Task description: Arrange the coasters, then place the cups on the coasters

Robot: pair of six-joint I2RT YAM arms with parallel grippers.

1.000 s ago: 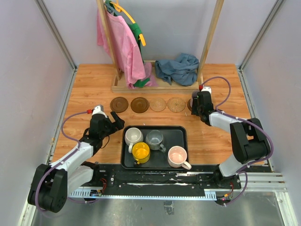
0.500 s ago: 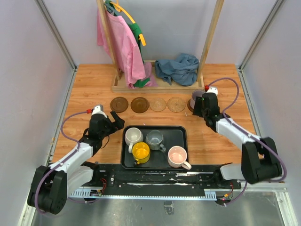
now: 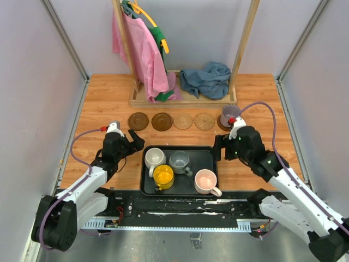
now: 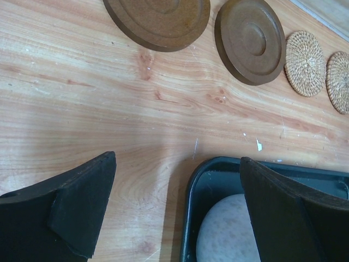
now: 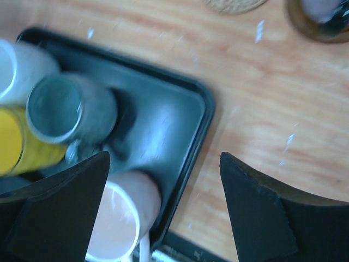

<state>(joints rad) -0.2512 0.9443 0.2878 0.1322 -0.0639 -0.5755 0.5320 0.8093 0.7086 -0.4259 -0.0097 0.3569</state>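
Observation:
Five coasters lie in a row behind the tray: dark brown ones (image 3: 138, 120) (image 3: 162, 121), tan woven ones (image 3: 183, 120) (image 3: 204, 120), and a dark one (image 3: 222, 123) under the purple cup (image 3: 229, 113). The white cup (image 3: 154, 158), grey cup (image 3: 179, 160), yellow cup (image 3: 163, 176) and pink cup (image 3: 205, 180) stand in the black tray (image 3: 204, 155). My right gripper (image 3: 218, 148) is open and empty over the tray's right edge, above the pink cup (image 5: 117, 218) and tray (image 5: 158, 125). My left gripper (image 3: 136, 141) hangs open at the tray's left corner, by the white cup (image 4: 229, 229).
A wooden rack (image 3: 185, 98) with a pink garment (image 3: 143, 52) and a blue cloth (image 3: 207, 79) stands behind the coaster row. Grey walls close in the table's left and right sides. The arms' mounting rail (image 3: 191, 204) runs along the near edge.
My right gripper has let go of the purple cup on the rightmost coaster, drawn back toward the tray's right side and opened wider. The left arm has stayed put.

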